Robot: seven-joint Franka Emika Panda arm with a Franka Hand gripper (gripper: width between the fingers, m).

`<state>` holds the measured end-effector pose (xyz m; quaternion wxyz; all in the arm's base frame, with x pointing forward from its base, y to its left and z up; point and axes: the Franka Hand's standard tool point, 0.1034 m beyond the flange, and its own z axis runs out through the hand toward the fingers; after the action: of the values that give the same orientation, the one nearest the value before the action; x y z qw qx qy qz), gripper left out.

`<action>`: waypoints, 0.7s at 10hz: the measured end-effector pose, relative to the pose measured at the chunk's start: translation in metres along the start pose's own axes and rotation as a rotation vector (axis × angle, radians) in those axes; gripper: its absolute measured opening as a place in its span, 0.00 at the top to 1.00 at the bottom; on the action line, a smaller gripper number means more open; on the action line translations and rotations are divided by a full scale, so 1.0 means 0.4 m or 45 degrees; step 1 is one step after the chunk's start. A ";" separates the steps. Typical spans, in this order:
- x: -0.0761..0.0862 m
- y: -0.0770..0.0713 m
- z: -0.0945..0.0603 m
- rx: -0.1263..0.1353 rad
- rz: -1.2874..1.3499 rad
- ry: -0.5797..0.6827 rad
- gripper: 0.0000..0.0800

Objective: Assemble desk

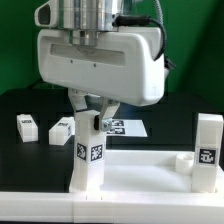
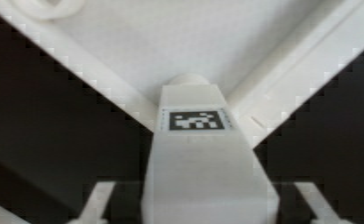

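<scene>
The white rimmed tabletop (image 1: 150, 172) lies at the front of the exterior view. One white square leg (image 1: 88, 150) with tags stands upright at its corner on the exterior view's left. A second leg (image 1: 208, 150) stands upright at the corner on the exterior view's right. Two more legs (image 1: 27, 126) (image 1: 60, 130) lie loose on the black table behind. My gripper (image 1: 90, 106) straddles the top of the first leg. In the wrist view the leg (image 2: 200, 150) sits between my fingers (image 2: 101, 200), and my gripper (image 2: 202, 188) is closed on it. The tabletop (image 2: 152, 45) lies beneath.
The marker board (image 1: 128, 127) lies flat on the black table behind the tabletop. A long white bar (image 1: 60, 208) runs along the front edge. A round corner socket (image 2: 46, 6) shows at the edge of the wrist view.
</scene>
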<state>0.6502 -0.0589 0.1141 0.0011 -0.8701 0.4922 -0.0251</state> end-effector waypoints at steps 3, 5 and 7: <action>0.000 -0.001 0.001 -0.003 0.125 -0.006 0.64; 0.002 0.006 0.001 -0.006 -0.077 -0.009 0.26; 0.000 0.010 0.007 -0.009 -0.412 -0.008 0.20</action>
<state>0.6467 -0.0610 0.1113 -0.0047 -0.9381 0.3458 -0.0205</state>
